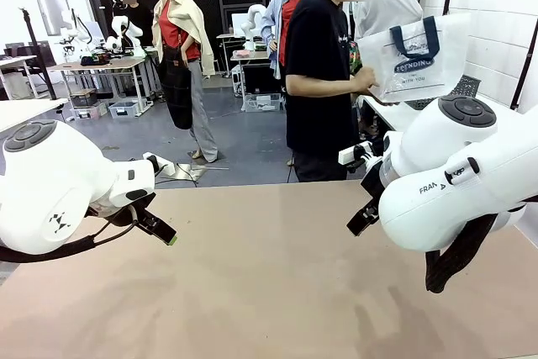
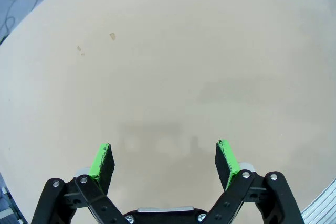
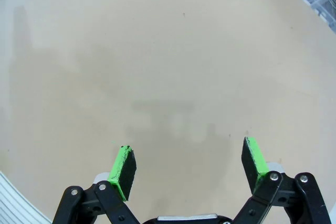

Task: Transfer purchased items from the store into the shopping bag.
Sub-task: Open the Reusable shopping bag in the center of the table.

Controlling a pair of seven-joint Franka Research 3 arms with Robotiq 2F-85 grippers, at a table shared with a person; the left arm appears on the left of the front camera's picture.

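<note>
A person in a black T-shirt stands beyond the table's far edge, holding up the translucent shopping bag (image 1: 416, 58) with navy handles in one hand. Just right of the bag peeks a dark grey lattice corner of a crate (image 1: 467, 87). The purchased items are out of view. My left gripper (image 1: 166, 234) hovers low over the table's left side. In the left wrist view, the left gripper (image 2: 165, 157) is open with only bare table between its green pads. My right gripper (image 1: 357, 224) hangs over the right side, and in its own wrist view the right gripper (image 3: 189, 158) is open and holds nothing.
The tan table (image 1: 269, 292) stretches wide between both arms. A white side table (image 1: 395, 115) stands at the far right beside the person. Other people and workbenches are farther back in the room.
</note>
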